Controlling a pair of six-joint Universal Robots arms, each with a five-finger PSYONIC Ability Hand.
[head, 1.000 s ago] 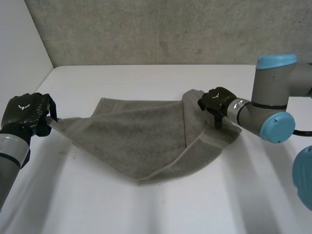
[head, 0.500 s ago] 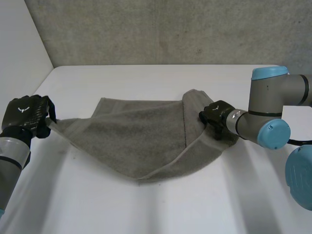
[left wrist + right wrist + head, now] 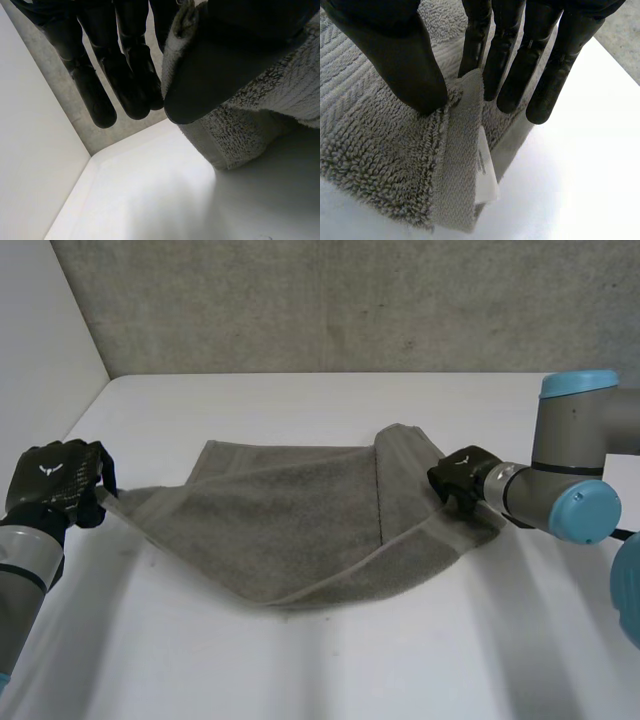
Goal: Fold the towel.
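White table (image 3: pixel 300 660) holds a half-folded grey towel (image 3: pixel 290 530), left hand (image 3: pixel 55 480) and right hand (image 3: pixel 460 476) pinching its ends.

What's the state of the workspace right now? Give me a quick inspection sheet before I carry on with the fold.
Surface: white table, the towel lying across its middle.
Job's things: grey towel, rumpled and part-folded, with a layer doubled over near its right end; its left corner is lifted off the table.
Clutter: nothing seen.
Hands: left hand pinches the towel's left corner between thumb and fingers; right hand pinches the hem at the towel's right edge.
Cables: a short bit of black cable by the right arm.
Surroundings: concrete wall behind the table; white panel on the robot's left.
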